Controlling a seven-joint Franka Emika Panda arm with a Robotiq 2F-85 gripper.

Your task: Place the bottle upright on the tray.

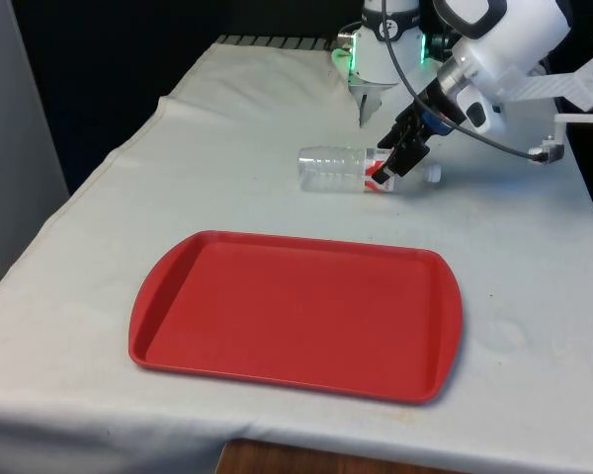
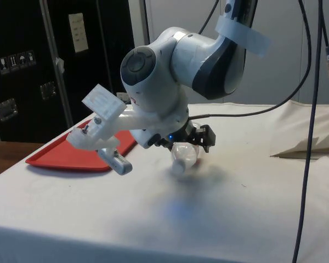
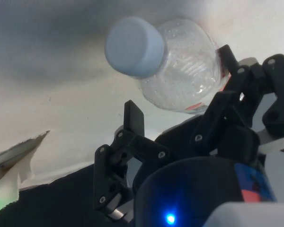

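A: Where's the bottle?
B: Clear plastic water bottle [image 1: 361,169] lies on its side on the bench [image 1: 227,148], just beyond the red tray [image 1: 178,326]. Long axis runs across the front view, cap toward its right.
A: Claw?
B: Claw [image 1: 396,163] straddles the neck end, jaws spread, not clamped yet.

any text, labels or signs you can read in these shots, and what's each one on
No text can be read.
Bottle: its red label sits partly behind the pincer; any print is too small to read.
Dark cabinets, side view: a pale sheet and small white symbol stickers, all too blurred to read.
Red tray: no markings.
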